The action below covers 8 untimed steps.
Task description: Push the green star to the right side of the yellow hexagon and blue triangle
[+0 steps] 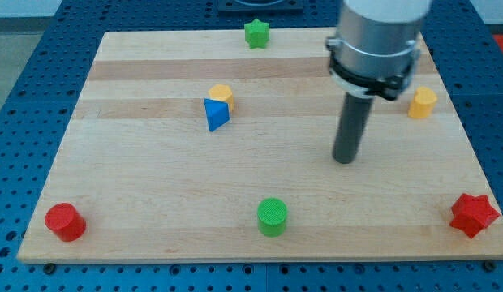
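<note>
- The green star sat at the board's top edge, up and to the view's right of the touching yellow hexagon and blue triangle.
- Your rod carried no jaws, so nothing was held; my tip stood well apart from the star, toward the view's right.
- You risked an off-centre push sending the star over the top edge.

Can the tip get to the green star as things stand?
Probably yes. My tip sits right of and below the green star, with bare board between; the yellow hexagon and blue triangle lie off that path.
</note>
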Each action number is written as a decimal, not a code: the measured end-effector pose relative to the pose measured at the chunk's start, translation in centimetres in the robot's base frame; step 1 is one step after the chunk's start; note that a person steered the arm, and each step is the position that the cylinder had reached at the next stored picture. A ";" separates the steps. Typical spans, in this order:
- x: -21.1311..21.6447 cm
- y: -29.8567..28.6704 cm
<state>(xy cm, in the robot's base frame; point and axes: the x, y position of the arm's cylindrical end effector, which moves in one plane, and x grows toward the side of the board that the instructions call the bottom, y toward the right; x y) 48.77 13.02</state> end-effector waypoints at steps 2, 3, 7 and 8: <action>-0.5 2.7; -0.5 2.9; -14.7 -4.8; -19.4 -13.4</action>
<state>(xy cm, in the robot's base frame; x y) 29.33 -0.35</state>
